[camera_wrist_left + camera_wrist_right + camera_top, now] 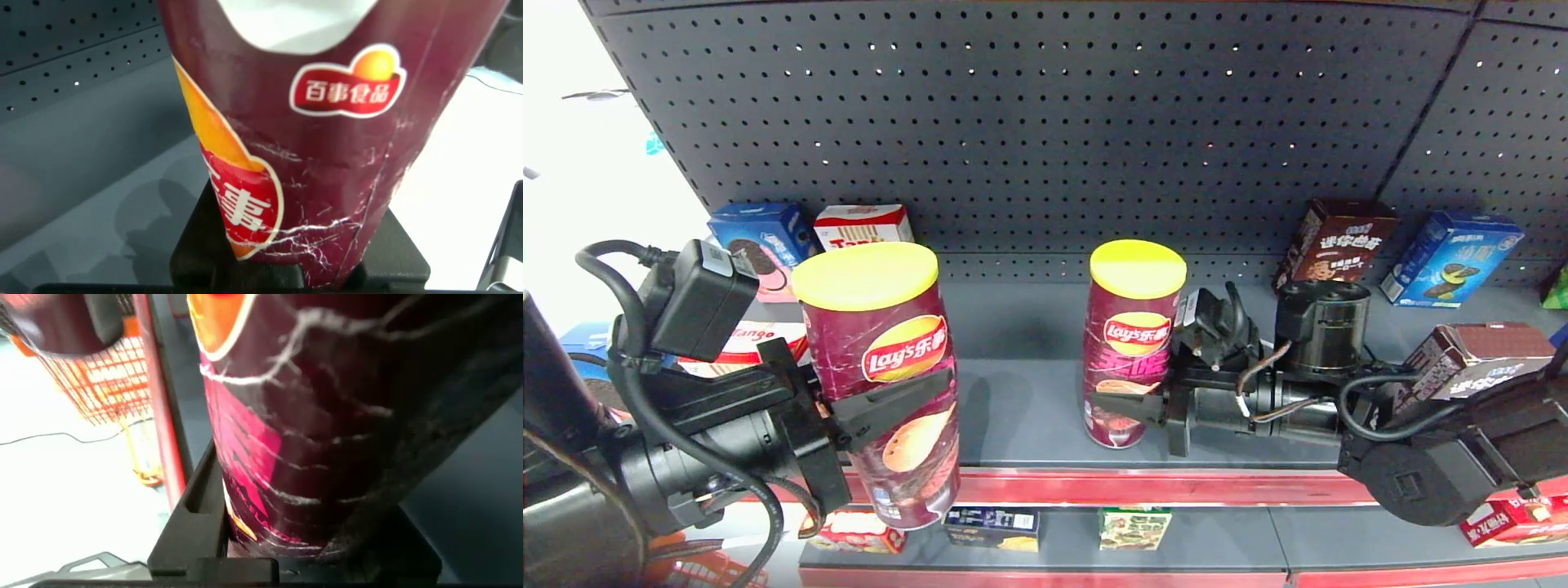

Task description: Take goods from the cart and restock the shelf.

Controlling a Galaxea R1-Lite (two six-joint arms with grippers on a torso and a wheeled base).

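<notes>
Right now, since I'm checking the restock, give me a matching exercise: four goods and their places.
1. nearer maroon chip can with yellow lid
2. farther maroon chip can with yellow lid
3. upright brown cardboard cookie box
4. red-and-white cardboard wafer box

A. back of shelf, left
B. upright on shelf, in right gripper
C. before the shelf edge, in left gripper
D. back of shelf, right

Pairs: 1-C, 2-B, 3-D, 4-A

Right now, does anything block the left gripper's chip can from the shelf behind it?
Nothing visible does. The left gripper holds the chip can before bare shelf, between the wafer box and the second can.
</notes>
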